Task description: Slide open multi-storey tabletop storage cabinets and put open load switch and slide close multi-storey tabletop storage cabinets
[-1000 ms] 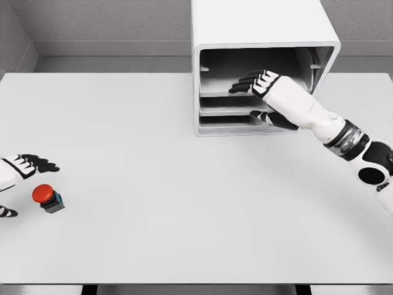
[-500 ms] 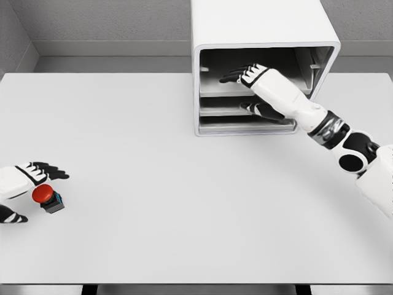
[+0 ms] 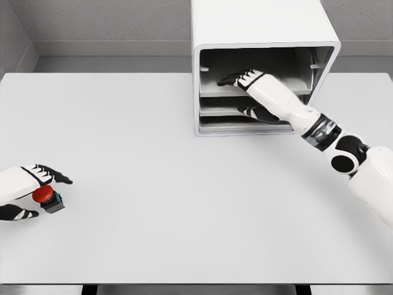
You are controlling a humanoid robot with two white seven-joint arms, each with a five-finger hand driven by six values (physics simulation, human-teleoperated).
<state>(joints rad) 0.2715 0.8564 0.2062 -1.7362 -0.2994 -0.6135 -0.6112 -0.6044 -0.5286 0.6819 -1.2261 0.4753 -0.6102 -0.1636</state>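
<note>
Red-capped load switch [image 3: 46, 197] at lower left now sits between your left hand [image 3: 24, 187] fingers, closing; right hand [image 3: 249, 80], spread, has shifted left at the cabinet's open front; grasp imminent.

Table top [image 3: 184, 184] matt smooth pale grey, cabinet [image 3: 258, 24] smooth satin white shell, switch [image 3: 48, 196] glossy red cap on dark plastic-looking base, arm shells glossy white

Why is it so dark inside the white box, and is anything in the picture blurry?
Head view: the cabinet roof shades its open front, so the shelves look grey and the right hand casts a dark shadow below. Head view: the table is evenly lit, without glare. Head view: all is sharp, even the red switch by the left hand.
</note>
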